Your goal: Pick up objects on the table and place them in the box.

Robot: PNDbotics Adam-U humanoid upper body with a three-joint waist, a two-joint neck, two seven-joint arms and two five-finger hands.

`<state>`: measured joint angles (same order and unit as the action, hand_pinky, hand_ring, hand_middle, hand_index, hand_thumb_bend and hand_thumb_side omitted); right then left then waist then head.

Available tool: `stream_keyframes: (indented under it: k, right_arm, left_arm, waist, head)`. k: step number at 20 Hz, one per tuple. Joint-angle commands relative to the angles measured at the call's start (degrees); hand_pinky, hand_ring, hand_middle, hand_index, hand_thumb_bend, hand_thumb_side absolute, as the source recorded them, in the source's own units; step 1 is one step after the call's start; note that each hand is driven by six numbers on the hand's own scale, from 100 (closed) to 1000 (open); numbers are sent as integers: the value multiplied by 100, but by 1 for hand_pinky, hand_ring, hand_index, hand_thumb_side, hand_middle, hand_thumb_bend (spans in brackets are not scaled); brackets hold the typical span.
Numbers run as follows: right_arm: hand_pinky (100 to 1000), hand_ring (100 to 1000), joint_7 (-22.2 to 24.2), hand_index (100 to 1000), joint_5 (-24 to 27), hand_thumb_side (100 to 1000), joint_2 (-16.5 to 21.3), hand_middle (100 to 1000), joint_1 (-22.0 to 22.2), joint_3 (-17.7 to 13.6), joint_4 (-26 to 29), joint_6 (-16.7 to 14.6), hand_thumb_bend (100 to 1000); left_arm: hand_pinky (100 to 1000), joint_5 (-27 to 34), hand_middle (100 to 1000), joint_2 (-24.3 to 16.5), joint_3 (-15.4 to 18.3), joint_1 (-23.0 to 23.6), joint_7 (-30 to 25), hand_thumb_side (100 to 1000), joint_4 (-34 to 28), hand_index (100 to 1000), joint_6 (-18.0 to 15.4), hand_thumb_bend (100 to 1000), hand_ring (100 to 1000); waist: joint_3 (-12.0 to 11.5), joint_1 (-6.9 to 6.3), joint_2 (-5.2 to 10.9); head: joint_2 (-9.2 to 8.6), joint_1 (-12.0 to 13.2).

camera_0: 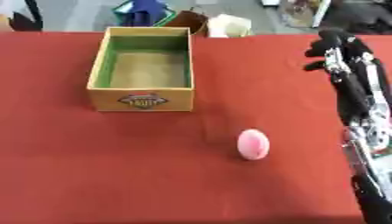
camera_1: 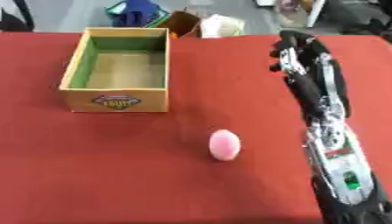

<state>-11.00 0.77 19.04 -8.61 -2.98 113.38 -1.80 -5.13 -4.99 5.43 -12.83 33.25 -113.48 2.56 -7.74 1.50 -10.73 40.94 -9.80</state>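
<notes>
One pink egg-shaped object [camera_0: 253,144] near box [camera_0: 141,101] with unreadable emblem; right hand [camera_1: 295,50] open, empty

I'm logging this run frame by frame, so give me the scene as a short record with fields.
surface: red table
box: open-topped box, far left, nothing visible inside
object: pink egg-shaped object, on the table near the box's front right corner, apart from it
right hand: right hand raised at far right, holding nothing
left hand: not in view
</notes>
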Motion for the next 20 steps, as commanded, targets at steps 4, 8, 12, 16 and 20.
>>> stream_keyframes:
  k: [4,8,12,16,20]
  right_arm:
    - [572,691,219,788,-595,704,790,648,4,11,121,-125,100]
    - [592,717,431,821,-1098,769,1168,685,95,35,121,-165,100]
    - [617,744,652,853,-1682,801,1529,712,157,81,121,-206,100]
    - [642,762,772,884,-2109,842,1879,733,150,162,121,-250,168]
    - [672,789,958,907,-2344,855,2193,755,105,284,121,-224,260]
  left_arm:
    - [512,61,424,-29,52,-109,231,631,-111,560,-226,100,497]
    - [513,73,423,-45,59,-122,311,629,-111,558,-279,100,497]
    - [513,75,422,-48,59,-142,302,629,-111,557,-296,100,497]
    - [513,78,421,-55,64,-155,301,628,-111,556,-300,100,496]
    - [513,83,420,-59,65,-162,300,627,-111,554,-292,100,496]
  waist:
    - [15,-31,-75]
    - [21,-22,-153]
    - [22,-6,-208]
    - [26,8,-252]
    - [33,21,-290]
  head:
    - [-284,226]
    - [-324,316]
    - [-298,347]
    - [-180,357]
    - [-121,308]
